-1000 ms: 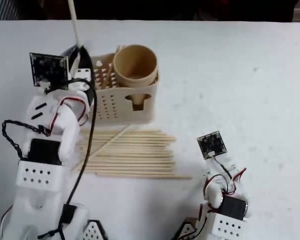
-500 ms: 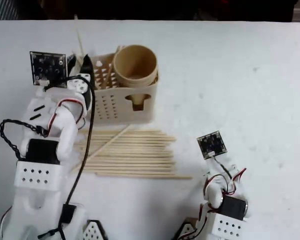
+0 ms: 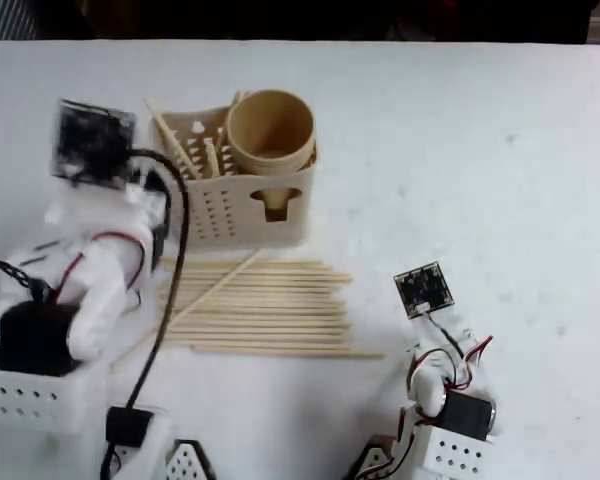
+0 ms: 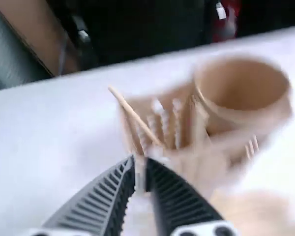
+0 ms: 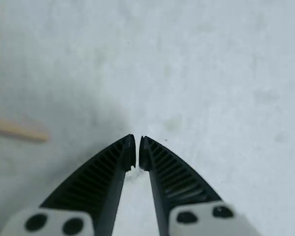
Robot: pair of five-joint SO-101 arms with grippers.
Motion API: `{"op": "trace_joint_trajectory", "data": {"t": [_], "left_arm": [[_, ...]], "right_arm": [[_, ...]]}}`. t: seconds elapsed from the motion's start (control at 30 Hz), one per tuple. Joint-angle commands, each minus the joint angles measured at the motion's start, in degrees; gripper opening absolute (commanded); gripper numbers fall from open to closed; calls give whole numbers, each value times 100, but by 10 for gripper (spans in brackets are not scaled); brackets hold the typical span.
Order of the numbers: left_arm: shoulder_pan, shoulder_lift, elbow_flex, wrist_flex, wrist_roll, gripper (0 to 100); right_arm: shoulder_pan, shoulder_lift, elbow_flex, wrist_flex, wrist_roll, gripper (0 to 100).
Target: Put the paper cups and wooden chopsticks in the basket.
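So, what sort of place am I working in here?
Likely a robotics test bench: a plain white table, white left arm and right arm with exposed wiring, and a perforated beige plastic basket as a prop.

Your two arms, both claws drawn closed and empty.
Your left arm (image 3: pixel 75 290) stands at the near left of the high view, bent forward, with its wrist camera board (image 3: pixel 92 140) at the far end. The left claw (image 4: pixel 140 169) has its black ribbed fingers (image 4: pixel 108 196) pulled together to a thin slit at the tips, with nothing between them. Your right arm (image 3: pixel 445 405) sits folded low at the near edge, well apart from the left. The right claw (image 5: pixel 136 145) points downward, tips all but touching, gripping nothing.
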Motion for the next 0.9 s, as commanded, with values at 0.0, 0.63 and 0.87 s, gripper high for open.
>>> {"op": "trace_joint_trajectory", "data": {"t": [0.0, 0.63, 0.87], "left_arm": [[637, -92, -229, 1266, -879, 25], [1297, 3591, 1178, -149, -2356, 138], [866, 4822, 1125, -976, -2374, 135]], "right_arm": [[22, -57, 53, 31, 44, 33], [22, -57, 53, 31, 44, 33], [22, -57, 53, 31, 44, 33]]}}
